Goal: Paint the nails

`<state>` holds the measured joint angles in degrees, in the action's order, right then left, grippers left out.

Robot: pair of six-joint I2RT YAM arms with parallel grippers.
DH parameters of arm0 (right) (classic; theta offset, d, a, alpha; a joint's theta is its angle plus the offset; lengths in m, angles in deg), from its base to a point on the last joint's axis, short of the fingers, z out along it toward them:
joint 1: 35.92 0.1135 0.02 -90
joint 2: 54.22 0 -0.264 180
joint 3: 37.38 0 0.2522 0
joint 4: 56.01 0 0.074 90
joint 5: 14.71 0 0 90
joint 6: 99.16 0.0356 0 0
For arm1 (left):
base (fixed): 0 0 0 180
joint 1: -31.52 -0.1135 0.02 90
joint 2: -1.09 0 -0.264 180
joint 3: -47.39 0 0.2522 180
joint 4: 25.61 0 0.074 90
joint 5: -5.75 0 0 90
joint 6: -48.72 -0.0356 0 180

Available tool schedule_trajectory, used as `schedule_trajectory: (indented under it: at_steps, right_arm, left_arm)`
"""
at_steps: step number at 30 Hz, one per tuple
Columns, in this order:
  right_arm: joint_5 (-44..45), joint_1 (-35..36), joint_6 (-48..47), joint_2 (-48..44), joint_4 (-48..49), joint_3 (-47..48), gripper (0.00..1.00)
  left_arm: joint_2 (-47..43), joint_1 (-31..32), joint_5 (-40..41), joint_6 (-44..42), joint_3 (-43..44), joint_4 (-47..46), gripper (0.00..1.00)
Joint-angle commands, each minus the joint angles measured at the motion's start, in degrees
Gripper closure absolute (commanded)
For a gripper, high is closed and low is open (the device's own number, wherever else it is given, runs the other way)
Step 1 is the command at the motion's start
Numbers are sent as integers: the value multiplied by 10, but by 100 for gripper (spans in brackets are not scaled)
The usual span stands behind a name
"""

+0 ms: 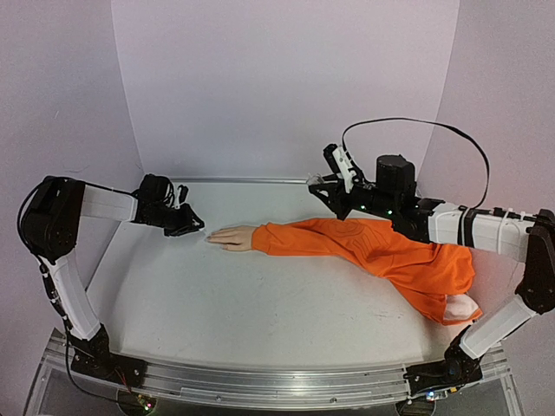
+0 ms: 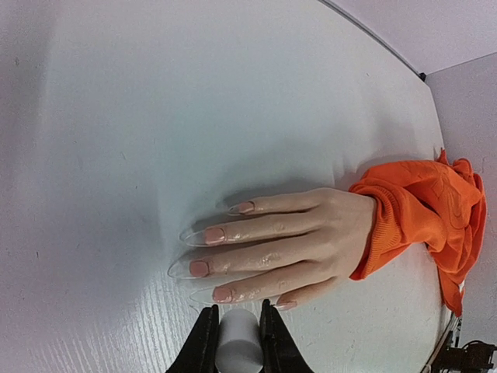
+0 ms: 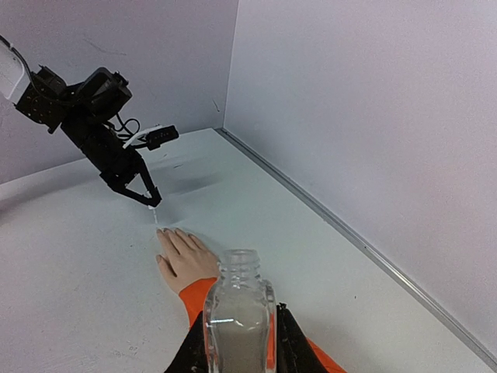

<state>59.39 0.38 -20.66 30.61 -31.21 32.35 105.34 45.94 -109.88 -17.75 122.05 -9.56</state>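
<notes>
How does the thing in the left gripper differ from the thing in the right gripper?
The left gripper pinches a small white cylinder; the right gripper clamps a wider clear bottle with an open neck. The cylinder sits right beside the nails of the mannequin hand; the bottle is held farther back, near the orange sleeve. Both are held between shut jaws.
</notes>
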Motion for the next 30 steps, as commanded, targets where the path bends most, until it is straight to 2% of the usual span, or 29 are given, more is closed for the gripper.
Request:
schedule_trajectory:
  at_steps: [1,12,25,30]
  right_arm:
    - [-11,-3,8,-5,37,21,100]
    - [-9,-2,7,-4,37,18,100]
    - [-13,-2,7,0,37,19,100]
    - [-15,-2,8,-2,38,19,100]
  left_arm:
    - [17,-1,-23,8,28,-5,100]
    - [38,-3,-13,2,35,-5,100]
    - [-21,-2,10,-10,5,-7,100]
    - [-11,-2,8,-8,14,-6,100]
